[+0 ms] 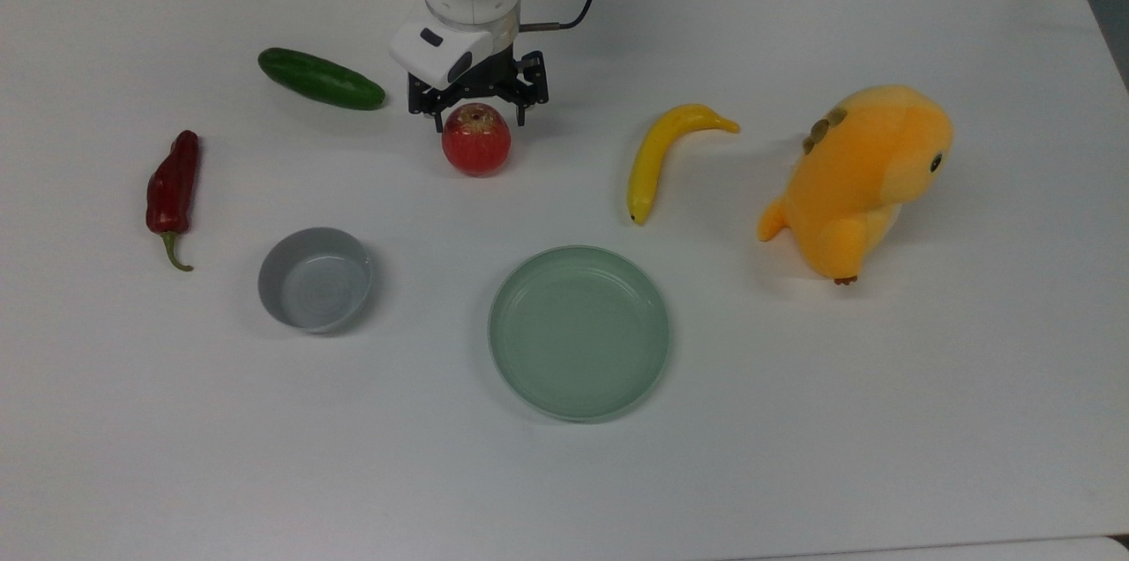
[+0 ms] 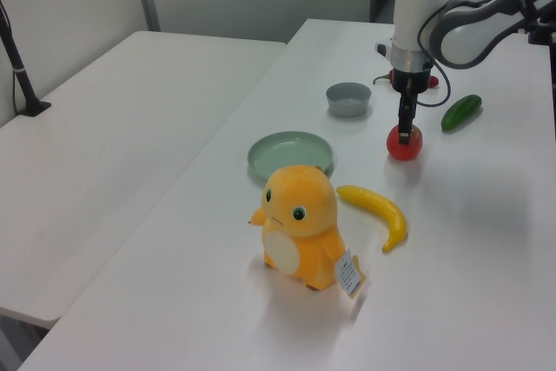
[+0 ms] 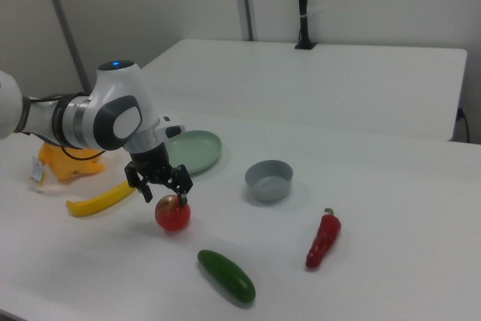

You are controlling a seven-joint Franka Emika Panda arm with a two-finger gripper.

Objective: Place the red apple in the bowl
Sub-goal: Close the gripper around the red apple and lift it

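Even, bright overhead light is washing the white table (image 1: 794, 455), giving a faint bluish cast in the top view. Shadows are falling soft and short: the stuffed toy (image 1: 860, 177) is casting a diffuse patch toward the top view's left, the plate (image 1: 578, 402) a thin rim shadow. Mild sheen is showing inside the bowl (image 1: 315, 279). Left and right views are looking slightly soft.

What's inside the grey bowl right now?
Nothing: the bowl shows its bare grey floor. The red apple sits on the table, under the open gripper.
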